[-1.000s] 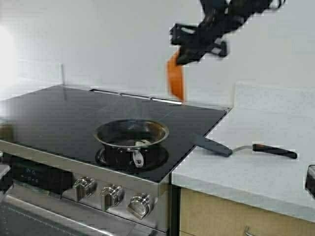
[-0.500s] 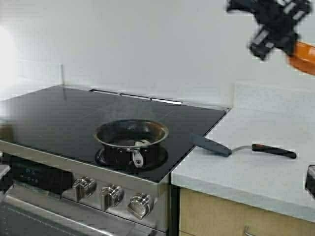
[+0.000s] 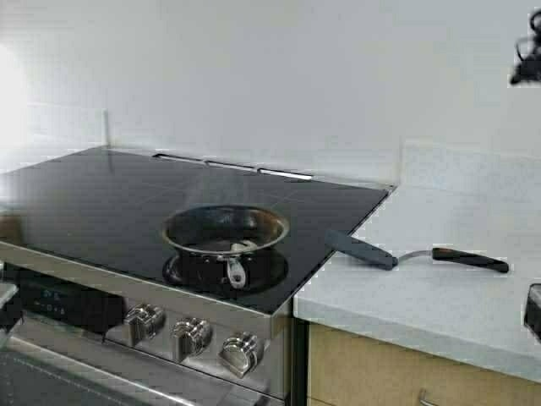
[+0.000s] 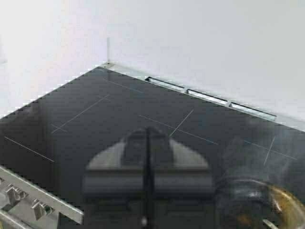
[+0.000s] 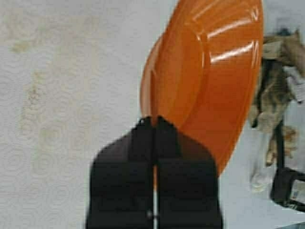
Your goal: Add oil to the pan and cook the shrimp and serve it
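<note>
The pan point(image 3: 225, 230) stands on the front right burner of the black stove top point(image 3: 101, 194), its short steel handle toward me. A small pale shrimp point(image 3: 240, 246) lies inside it. My right gripper point(image 5: 153, 121) is shut on the rim of an orange bowl point(image 5: 209, 81), held tilted above a white paper towel point(image 5: 62, 105). Only a bit of the right arm point(image 3: 528, 55) shows in the high view, at the upper right edge. My left gripper point(image 4: 147, 131) hangs shut and empty over the stove top, left of the pan point(image 4: 264, 205). The oil is out of view.
A black spatula point(image 3: 414, 254) lies on the white counter point(image 3: 439, 296) right of the stove. Stove knobs point(image 3: 193, 336) line the front panel. A crumpled brownish cloth point(image 5: 276, 95) and a dark object point(image 5: 288, 188) lie beside the paper towel.
My right arm has swung from above the back of the stove to the right, carrying the orange bowl out of the high view. The pan, shrimp and spatula have not moved.
</note>
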Controlling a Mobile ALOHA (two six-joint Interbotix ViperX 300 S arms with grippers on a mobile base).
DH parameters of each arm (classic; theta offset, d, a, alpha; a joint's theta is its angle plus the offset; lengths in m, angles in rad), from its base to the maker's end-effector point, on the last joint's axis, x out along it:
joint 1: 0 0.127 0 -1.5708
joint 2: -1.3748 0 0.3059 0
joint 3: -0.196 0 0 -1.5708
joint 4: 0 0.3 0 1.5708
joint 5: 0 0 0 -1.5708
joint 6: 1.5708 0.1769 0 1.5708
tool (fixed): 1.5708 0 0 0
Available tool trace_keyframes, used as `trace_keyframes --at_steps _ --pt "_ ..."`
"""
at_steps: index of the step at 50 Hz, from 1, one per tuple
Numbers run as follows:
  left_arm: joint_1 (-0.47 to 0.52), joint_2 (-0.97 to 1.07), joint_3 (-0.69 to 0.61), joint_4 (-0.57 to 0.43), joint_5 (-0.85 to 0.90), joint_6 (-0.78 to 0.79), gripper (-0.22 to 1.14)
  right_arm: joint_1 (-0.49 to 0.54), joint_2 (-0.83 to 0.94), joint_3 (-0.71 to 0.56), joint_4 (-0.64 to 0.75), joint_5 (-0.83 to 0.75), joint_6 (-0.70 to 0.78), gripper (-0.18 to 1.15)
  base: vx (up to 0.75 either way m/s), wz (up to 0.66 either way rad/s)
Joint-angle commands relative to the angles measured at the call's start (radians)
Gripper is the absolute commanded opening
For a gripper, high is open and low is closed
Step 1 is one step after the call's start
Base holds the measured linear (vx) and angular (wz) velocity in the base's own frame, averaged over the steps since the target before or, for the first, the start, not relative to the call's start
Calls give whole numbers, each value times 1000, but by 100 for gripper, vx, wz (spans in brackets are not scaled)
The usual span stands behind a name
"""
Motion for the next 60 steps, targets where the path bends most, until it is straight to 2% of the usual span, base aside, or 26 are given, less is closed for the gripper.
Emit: trace_keyframes --at_steps 1,26,47,50,53,60 --pt "2 9 -9 2 -5 -2 3 -31 44 -57 0 -44 0 6 0 0" --pt "2 18 -5 2 -5 8 3 -104 330 -284 -35 -92 -54 6 0 0" --pt "2 38 -6 3 -5 8 3 -115 419 -331 -31 -130 -77 8 0 0" --pt "2 38 -6 2 -5 8 3 -120 416 -331 -20 -141 -64 13 0 0" --pt "2 38 -6 3 -5 6 3 -126 411 -334 9 -166 -66 26 0 0" --pt "2 38 -6 3 -5 6 3 -147 394 -348 140 -207 -98 73 0 0"
